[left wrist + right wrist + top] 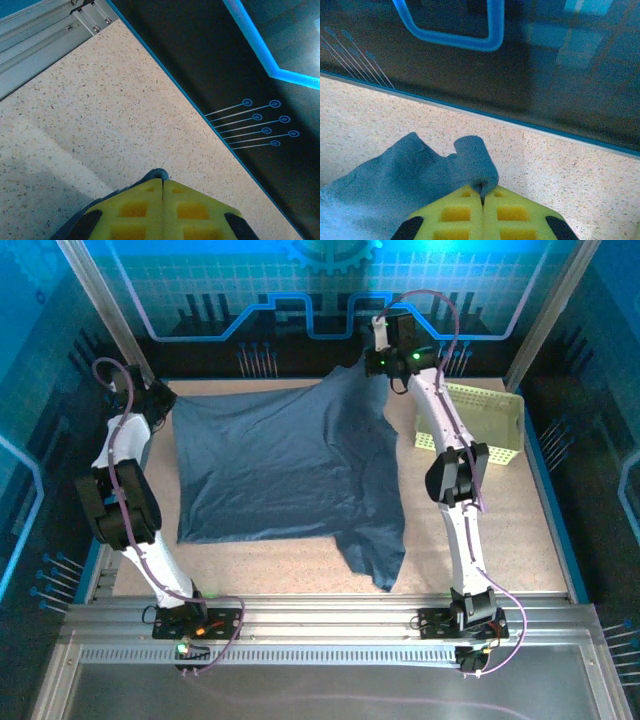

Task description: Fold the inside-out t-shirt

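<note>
You have both jaws pinched shut on the t-shirt [290, 470], spread mid-table [300, 565]: left gripper [166, 400] at its far-left corner, right gripper [386, 364] holding the far-right edge raised. Likely the flattening step. Next: tension evenly, then lay flat.

Robot lab cell. Speckled bench [290, 565]; aluminium rails [330, 625] at bench's near edge carry left arm [125, 505] and right arm [455, 480]; blue circuit-print panels [320, 290] wall the bench.
</note>
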`<state>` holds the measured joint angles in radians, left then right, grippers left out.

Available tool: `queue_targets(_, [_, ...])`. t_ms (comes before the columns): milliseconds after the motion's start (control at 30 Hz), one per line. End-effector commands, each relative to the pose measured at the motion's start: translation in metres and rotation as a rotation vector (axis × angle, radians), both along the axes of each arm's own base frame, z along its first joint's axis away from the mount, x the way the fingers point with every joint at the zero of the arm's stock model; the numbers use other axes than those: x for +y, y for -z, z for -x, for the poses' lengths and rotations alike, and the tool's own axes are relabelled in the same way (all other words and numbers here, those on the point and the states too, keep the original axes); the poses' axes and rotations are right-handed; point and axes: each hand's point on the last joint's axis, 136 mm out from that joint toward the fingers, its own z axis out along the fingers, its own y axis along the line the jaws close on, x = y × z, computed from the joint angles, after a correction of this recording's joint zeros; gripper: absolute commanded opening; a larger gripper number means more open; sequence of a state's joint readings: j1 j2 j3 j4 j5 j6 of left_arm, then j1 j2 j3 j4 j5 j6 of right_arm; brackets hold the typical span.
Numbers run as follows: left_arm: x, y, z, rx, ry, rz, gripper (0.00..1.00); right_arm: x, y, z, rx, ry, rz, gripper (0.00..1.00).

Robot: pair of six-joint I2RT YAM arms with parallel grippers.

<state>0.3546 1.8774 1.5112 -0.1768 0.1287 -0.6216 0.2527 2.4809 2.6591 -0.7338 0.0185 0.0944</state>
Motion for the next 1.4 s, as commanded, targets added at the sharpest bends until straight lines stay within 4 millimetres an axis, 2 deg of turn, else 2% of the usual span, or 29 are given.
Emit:
queue_targets(0, [0.004,0.0,-0.006,-0.007,0.008,-0.031,0.0,0.004,0.004,-0.007,-0.019,-0.022,0.004,0.0])
queue_targets(167, [0.007,-0.008,0.004,-0.033,-0.013,-0.046,0.0,0.019,-0.007,0.001,-0.021,-0.067,-0.029,0.0])
queue_targets(300, [0.005,-0.016,0.016,-0.075,-0.024,-0.05,0.0,0.027,-0.017,0.022,0.001,-0.087,-0.004,0.0])
queue_targets(433, [0.002,-0.008,0.027,-0.075,-0.025,-0.052,0.0,0.028,-0.02,0.047,0.011,-0.08,0.011,0.0])
queue_targets(767, [0.007,0.036,0.049,-0.043,-0.061,-0.004,0.0,0.042,0.012,0.105,0.077,-0.116,-0.069,0.0])
queue_targets(933, [0.009,0.047,0.059,-0.04,-0.072,0.01,0.0,0.026,0.022,0.131,0.093,-0.044,-0.089,0.0])
queue_targets(1033, [0.013,0.053,0.068,-0.028,-0.102,0.002,0.0,0.027,0.032,0.153,0.115,-0.039,-0.112,0.0])
queue_targets(1200, [0.013,0.071,0.081,0.002,-0.132,0.03,0.02,0.028,0.058,0.19,0.141,-0.027,-0.049,0.0])
queue_targets(1367, [0.003,0.09,0.09,0.026,-0.127,0.09,0.02,0.023,0.085,0.214,0.192,-0.001,-0.044,0.0])
